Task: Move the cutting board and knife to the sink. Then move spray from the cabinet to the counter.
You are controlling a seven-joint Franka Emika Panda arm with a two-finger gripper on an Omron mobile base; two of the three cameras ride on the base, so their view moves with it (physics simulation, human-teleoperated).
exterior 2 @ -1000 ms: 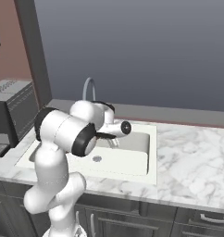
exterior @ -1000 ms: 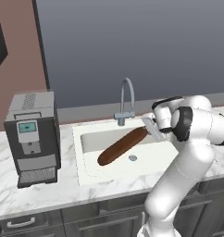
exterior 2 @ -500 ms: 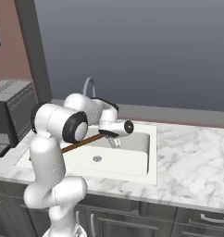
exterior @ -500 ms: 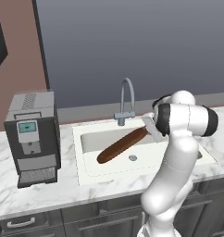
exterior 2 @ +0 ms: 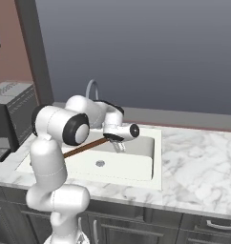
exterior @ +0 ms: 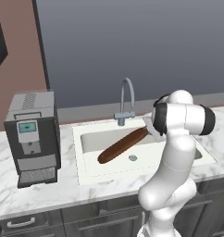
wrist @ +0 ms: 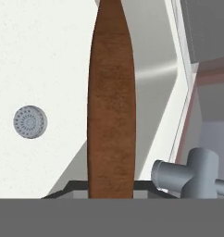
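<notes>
Setting: you are looking at a rendered kitchen, with a white marble counter [exterior: 40, 194] over dark base cabinets and a grey wall behind it.
Near, arm: the white arm is filling the foreground of both base views, and over the last second you are watching its upper links swing round while the wrist is staying close to the same spot over the basin.
Near, gripper: the gripper [exterior 2: 118, 144] is clamping one end of the cutting board [exterior: 122, 145]; in the hand view the board [wrist: 110, 102] is running straight out from between the closed fingers.
Middle, board: it is hanging tilted above the white sink [exterior: 88, 166], low end toward the basin's left front, high end at the wrist; whether the low tip is touching the floor you cannot tell.
Middle, change: the board's tilt and place are looking almost as they did a second ago, so only the arm's posture is altering.
Middle, drain: the round drain [wrist: 30, 121] is lying just beside the board in the hand view.
Far, fittings: the grey faucet [exterior: 125, 102] is rising at the sink's back edge, and a black coffee machine [exterior: 33, 132] is standing on the counter to the left.
Meaning: you are judging the board as delivered over the sink but not yet released; lowering and letting go are still to come, then the knife and the spray.
</notes>
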